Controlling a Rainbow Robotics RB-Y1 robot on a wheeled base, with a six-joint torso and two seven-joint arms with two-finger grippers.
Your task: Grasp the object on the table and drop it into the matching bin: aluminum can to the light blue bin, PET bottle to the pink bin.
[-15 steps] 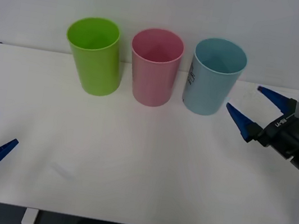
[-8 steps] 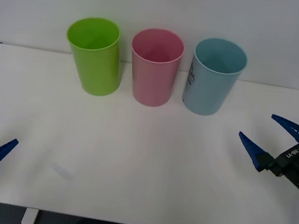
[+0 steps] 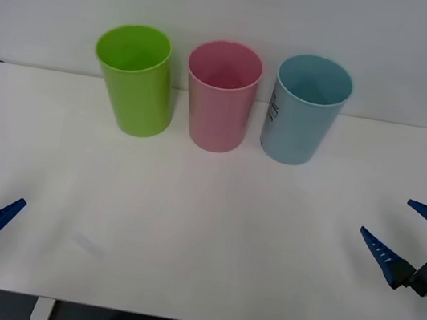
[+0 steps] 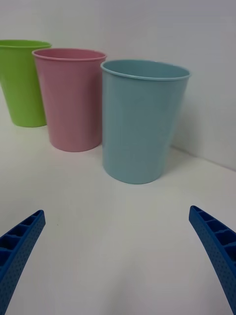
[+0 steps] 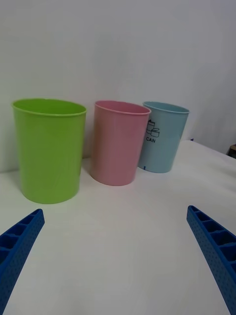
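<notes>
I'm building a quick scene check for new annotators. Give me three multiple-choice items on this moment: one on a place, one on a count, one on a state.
1. Which bin stands between the other two?
A. the green bin
B. the pink bin
C. the light blue bin

2. How many bins stand on the table?
A. two
B. three
C. four

3. How are the right gripper's fingers?
A. spread open
B. shut on a can
C. shut on a bin's rim

Key:
1 B: the pink bin has the green bin and the light blue bin at its sides.
2 B: three stand at the far side of the table.
3 A: the right gripper holds nothing.
</notes>
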